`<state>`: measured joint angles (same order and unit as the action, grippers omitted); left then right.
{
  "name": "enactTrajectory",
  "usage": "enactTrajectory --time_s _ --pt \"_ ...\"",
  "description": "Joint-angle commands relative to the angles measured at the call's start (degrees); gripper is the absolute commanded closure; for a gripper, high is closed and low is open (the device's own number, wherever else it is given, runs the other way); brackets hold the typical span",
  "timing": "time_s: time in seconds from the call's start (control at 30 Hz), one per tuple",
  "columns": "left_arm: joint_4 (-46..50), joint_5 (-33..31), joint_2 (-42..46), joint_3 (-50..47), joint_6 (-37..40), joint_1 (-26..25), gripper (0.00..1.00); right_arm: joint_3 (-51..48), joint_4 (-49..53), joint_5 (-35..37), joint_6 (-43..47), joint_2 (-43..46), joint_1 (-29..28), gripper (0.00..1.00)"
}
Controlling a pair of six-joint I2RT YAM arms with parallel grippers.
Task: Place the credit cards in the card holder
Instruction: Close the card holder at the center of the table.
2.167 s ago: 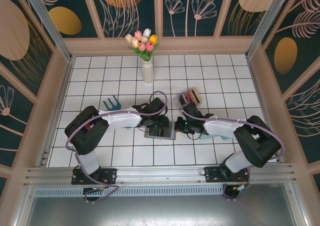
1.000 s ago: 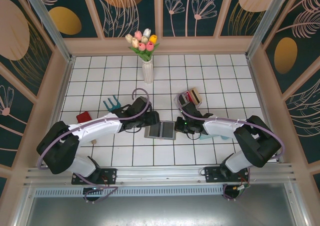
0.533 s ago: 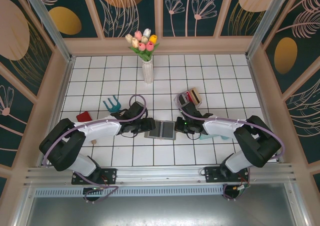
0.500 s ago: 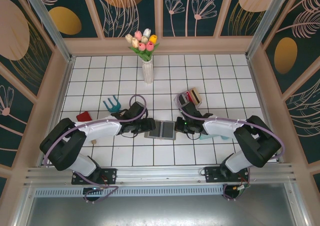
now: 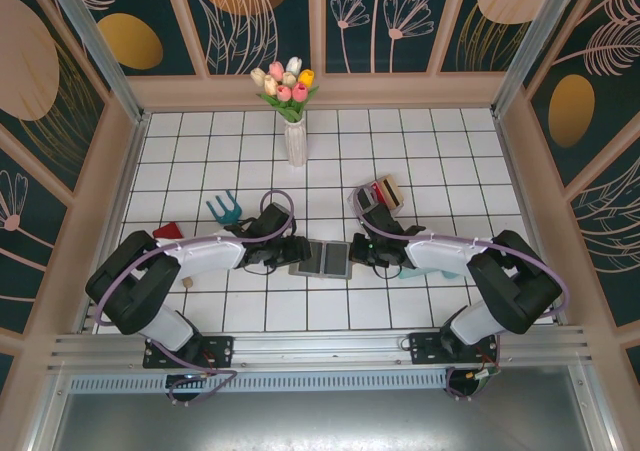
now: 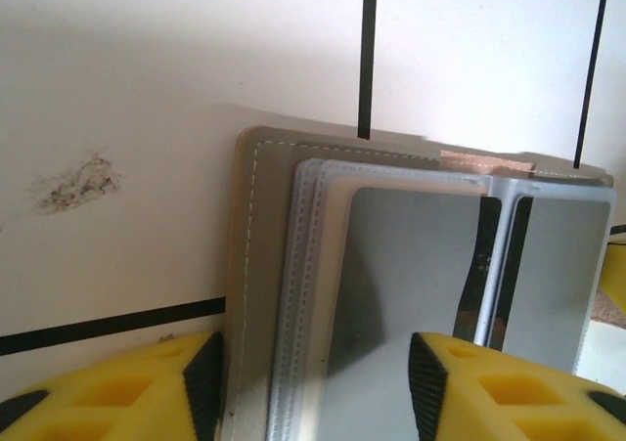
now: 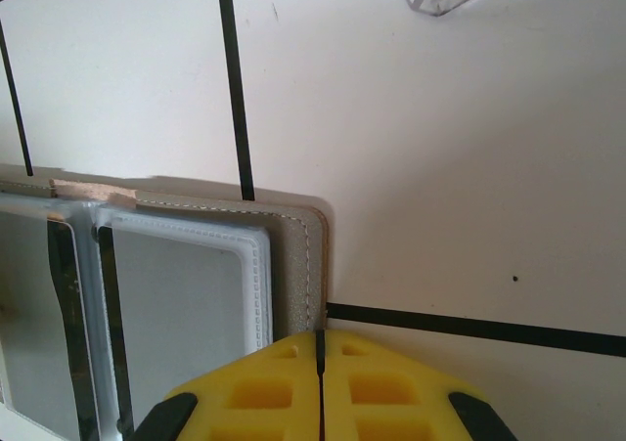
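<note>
1. The left claw (image 5: pixel 293 251) has slid off the top of the card holder (image 5: pixel 322 259), where it sat two seconds ago, to the holder's left edge. Its jaws have opened from narrower to about half apart. In the left wrist view they straddle the left flap without clamping it and carry nothing.
2. The right claw (image 5: pixel 357 252) has not moved. Its fingers are pressed together with nothing between them, resting at the holder's right edge, seemingly to pin it.
3. The card holder lies open and flat on the desk (image 5: pixel 450 141) between the two claws. Its clear pockets look empty.
4. A red card (image 5: pixel 167 231) lies on the desk at the far left, beside the left arm. More cards (image 5: pixel 386 193) stand in a clear rack (image 5: pixel 372 201) just behind the right claw.
5. No card is in hand, so the filling has probably not begun. The left claw looks set to steady or spread the flap. After that, one claw would have to let go and fetch a card.
</note>
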<state>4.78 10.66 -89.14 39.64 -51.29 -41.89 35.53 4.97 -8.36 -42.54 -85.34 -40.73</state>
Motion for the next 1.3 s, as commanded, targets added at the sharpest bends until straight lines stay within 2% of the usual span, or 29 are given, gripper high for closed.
enactTrajectory --time_s 0.0,0.47,0.7,0.83,1.03,1.1,1.17,1.27 --pt "-3.89 5.08 0.36 -1.15 -0.83 -0.34 0.5 0.16 3.12 1.42 -0.75 -1.71 -0.84 1.0" --pt "-10.04 9.1 9.39 -2.7 -5.14 -0.34 0.6 0.59 2.94 1.58 -0.82 -2.27 -1.11 1.0" --pt "-20.48 18.39 2.16 -1.39 -7.1 -1.2 0.57 0.44 0.98 0.03 -1.48 -1.78 -1.17 1.0" --pt "-22.8 19.88 -4.2 1.92 -7.75 -3.31 0.56 -0.1 -0.3 -0.25 -2.5 -1.02 -1.17 1.0" --pt "-25.63 19.49 -12.48 3.31 -10.14 -5.39 0.55 -0.98 -0.82 1.18 -4.54 0.78 -1.06 1.0" --pt "-25.43 17.16 -11.6 2.22 -10.95 -5.37 0.58 -0.9 0.03 2.23 -5.06 1.65 -0.97 0.99" --pt "-23.92 14.87 -9.46 1.66 -10.31 -5.35 0.55 -0.9 0.81 2.95 -5.17 2.82 -0.93 0.97" --pt "-17.01 11.48 -6.81 3.54 -6.82 -5.4 0.57 -0.12 4.56 5.87 -5.53 5.56 -0.78 0.9"
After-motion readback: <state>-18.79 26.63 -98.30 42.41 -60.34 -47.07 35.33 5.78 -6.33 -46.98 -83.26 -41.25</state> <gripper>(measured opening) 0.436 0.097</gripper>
